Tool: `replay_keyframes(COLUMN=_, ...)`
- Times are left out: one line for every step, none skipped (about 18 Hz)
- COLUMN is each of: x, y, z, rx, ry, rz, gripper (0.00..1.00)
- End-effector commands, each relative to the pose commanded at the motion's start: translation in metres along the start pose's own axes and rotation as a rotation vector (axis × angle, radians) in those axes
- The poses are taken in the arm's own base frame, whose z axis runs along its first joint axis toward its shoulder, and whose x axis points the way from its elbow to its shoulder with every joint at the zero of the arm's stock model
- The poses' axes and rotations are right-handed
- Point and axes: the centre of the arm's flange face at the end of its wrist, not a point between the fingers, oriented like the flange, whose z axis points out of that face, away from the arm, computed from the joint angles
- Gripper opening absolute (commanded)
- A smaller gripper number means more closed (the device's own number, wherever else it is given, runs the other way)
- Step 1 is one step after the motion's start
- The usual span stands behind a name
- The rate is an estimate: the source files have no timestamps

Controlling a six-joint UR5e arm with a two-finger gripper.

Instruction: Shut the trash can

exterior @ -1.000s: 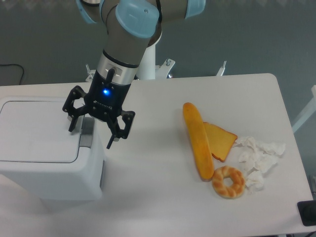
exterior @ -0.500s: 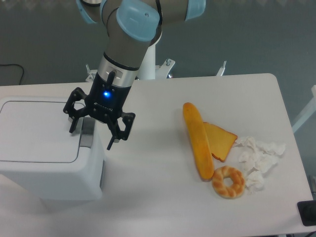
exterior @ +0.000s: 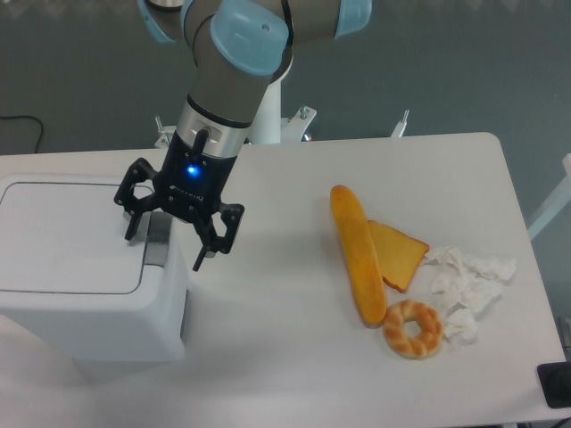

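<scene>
While the lid lies flat, the one fixed view gives these lines.

Camera, fingers: the fingers (exterior: 169, 234) are spread wide with nothing between them, pointing down over the bin's right edge.
Camera, bin: the bin (exterior: 89, 294) sits under and to the left of the fingers; its lid (exterior: 71, 236) looks down and level, so I judge the closing done or nearly so.
Camera, latch: the grey latch (exterior: 157, 241) lies between the two fingers, just below them; whether they touch it I cannot tell.
Camera, risk: if the lid is not fully seated, a lift from here could leave it sprung; a sideways move could catch a fingertip on the latch and drag the bin.
Camera, counter: the white counter (exterior: 285, 357) carries, well to the right of the fingers, a baguette (exterior: 357, 254), a toast slice (exterior: 401, 254), a bagel (exterior: 413, 328) and crumpled tissue (exterior: 468, 285).
Camera, room: dark grey floor beyond the counter.
</scene>
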Motion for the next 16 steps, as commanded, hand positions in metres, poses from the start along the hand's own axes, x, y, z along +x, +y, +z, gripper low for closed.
replay_keyframes(x=0.0, y=0.0, z=0.0, rx=0.0, ry=0.0, rz=0.0, gripper=1.0)
replay_keyframes(x=0.0, y=0.0, z=0.0, rx=0.001, ry=0.001, rz=0.0, gripper=1.0)
replay_keyframes(x=-0.001, y=0.0, z=0.001, rx=-0.001, ry=0.001, rz=0.001, gripper=1.0)
replay_keyframes(x=-0.001, y=0.0, z=0.002, rx=-0.002, ry=0.001, rz=0.0, gripper=1.0)
replay_keyframes(x=-0.002, y=0.001, z=0.003, rx=-0.005, ry=0.003, rz=-0.003, gripper=1.0)
replay_keyframes(x=-0.003, y=0.001, z=0.005, rx=-0.007, ry=0.004, rz=-0.005, gripper=1.0)
replay_keyframes(x=-0.002, y=0.002, z=0.006, rx=-0.008, ry=0.007, rz=-0.004, gripper=1.0)
replay_keyframes(x=-0.002, y=0.002, z=0.006, rx=-0.008, ry=0.007, rz=-0.004, gripper=1.0)
replay_keyframes(x=-0.002, y=0.002, z=0.006, rx=-0.008, ry=0.007, rz=-0.006, gripper=1.0)
replay_keyframes(x=-0.002, y=0.002, z=0.006, rx=-0.007, ry=0.008, rz=-0.006, gripper=1.0)
replay_keyframes(x=-0.002, y=0.001, z=0.004, rx=-0.003, ry=0.009, rz=-0.006, gripper=1.0)
replay_keyframes(x=-0.001, y=-0.001, z=0.002, rx=0.003, ry=0.009, rz=-0.007, gripper=1.0)
replay_keyframes(x=0.0, y=-0.004, z=-0.001, rx=0.013, ry=0.013, rz=-0.005, gripper=1.0)
replay_keyframes(x=0.002, y=-0.007, z=-0.007, rx=0.026, ry=0.016, rz=0.001, gripper=1.0)
replay_keyframes(x=0.002, y=-0.008, z=-0.011, rx=0.033, ry=0.011, rz=0.002, gripper=1.0)
replay_keyframes(x=0.004, y=-0.012, z=-0.017, rx=0.043, ry=0.005, rz=0.01, gripper=1.0)
